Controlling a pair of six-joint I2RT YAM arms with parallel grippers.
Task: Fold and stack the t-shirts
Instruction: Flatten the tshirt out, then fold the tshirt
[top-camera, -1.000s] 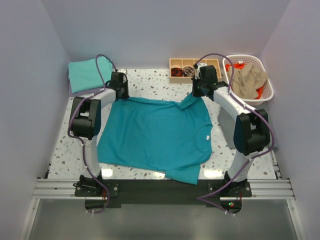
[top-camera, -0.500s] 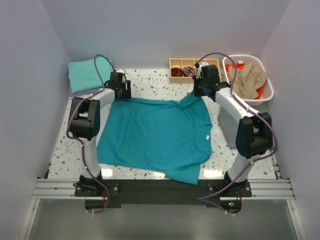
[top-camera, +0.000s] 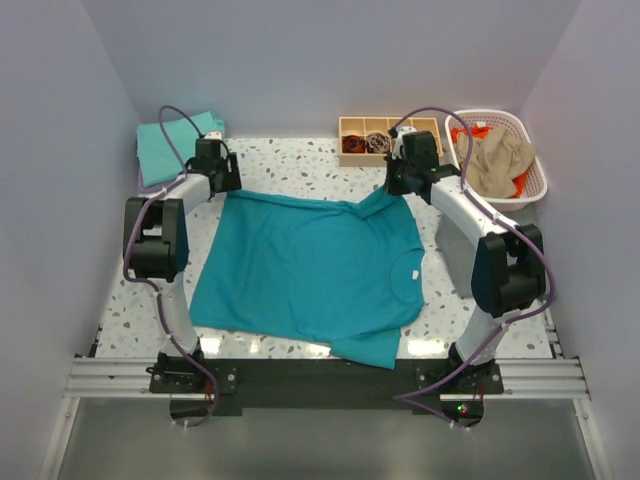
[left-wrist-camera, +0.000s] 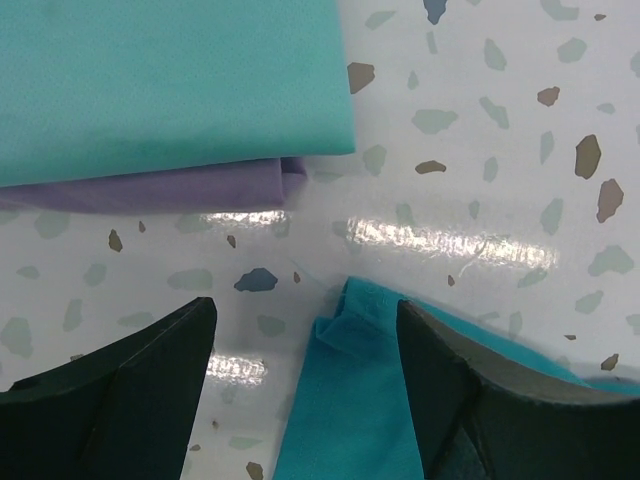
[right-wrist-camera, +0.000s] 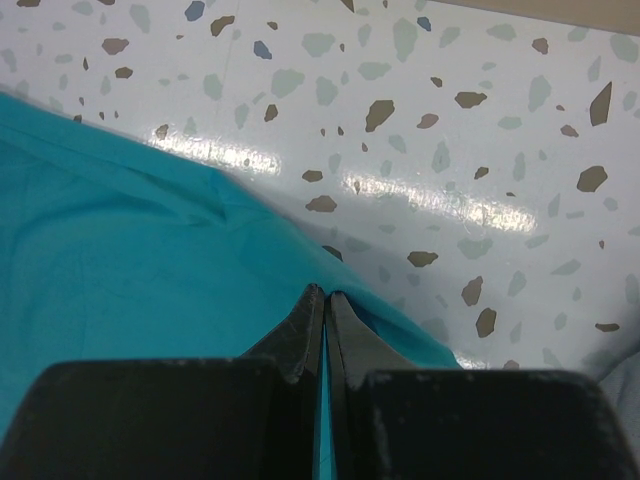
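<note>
While the right gripper (right-wrist-camera: 322, 300) pinches the far right sleeve of the teal shirt (top-camera: 310, 270), the left gripper (left-wrist-camera: 303, 312) hangs wide open over its far left corner.

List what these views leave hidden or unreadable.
- Lavender t-shirt: left wrist view, only an edge shows under the aqua-green t-shirt.
- Wooden tray: top view, contents too small to name.
- Orange t-shirt: top view, mostly buried under the tan t-shirt in the basket.
- Deep teal t-shirt: right wrist view, shut jaws hide how much fabric they pinch.
</note>
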